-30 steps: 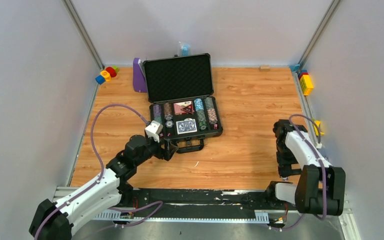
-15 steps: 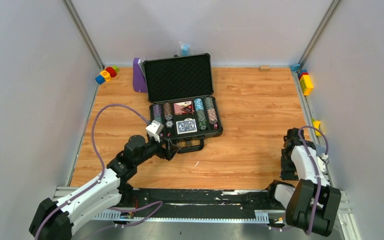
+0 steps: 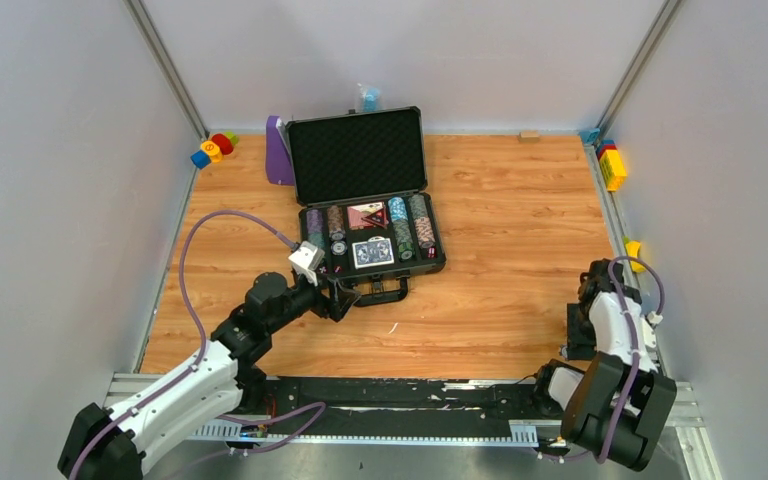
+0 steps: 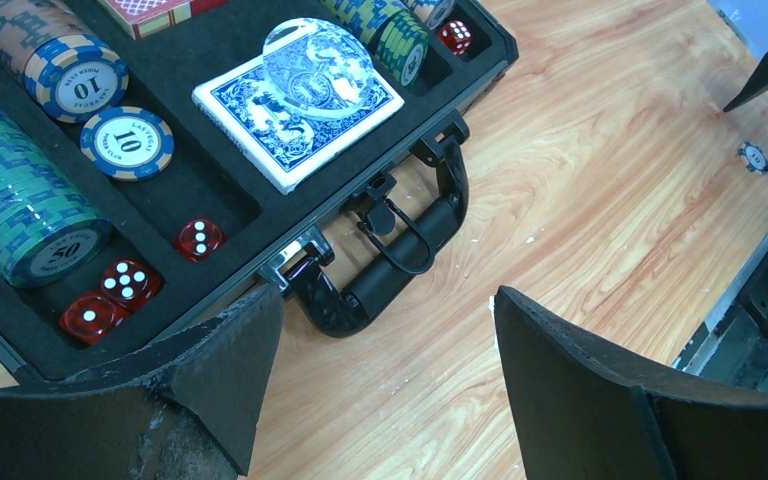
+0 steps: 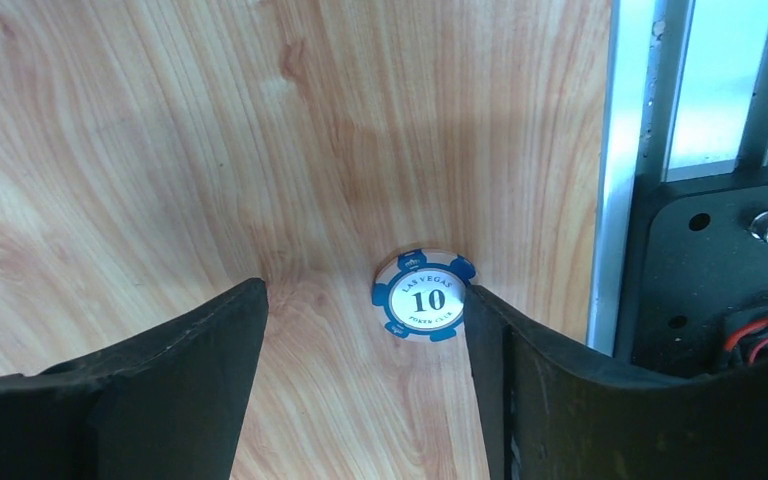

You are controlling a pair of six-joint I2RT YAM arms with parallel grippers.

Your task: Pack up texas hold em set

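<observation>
The dark grey briefcase [image 3: 370, 200] lies open in the middle of the table, lid upright. Its foam tray holds striped chip stacks [image 4: 20, 215], a blue card deck [image 4: 300, 100], a loose blue "10" chip [image 4: 127, 143] and red dice [image 4: 200, 238]. My left gripper [image 4: 385, 380] hangs open over bare wood just in front of the case handle [image 4: 400, 270], holding nothing. Another blue "10" chip [image 5: 424, 296] lies flat on the table near the front rail. My right gripper [image 5: 365, 330] is open around it; the right finger [image 5: 520, 360] touches its rim, the left finger stands apart.
A purple stand [image 3: 278, 152] leans beside the case's left side. Coloured toy blocks sit in the back left corner [image 3: 213, 148] and along the right rail [image 3: 612, 165]. The metal rail [image 5: 628, 170] and black base plate [image 5: 720, 270] lie close in front of the chip.
My right arm has drawn back toward the near right corner and come down over the loose chip, and its jaws have narrowed. The left arm has barely moved.
</observation>
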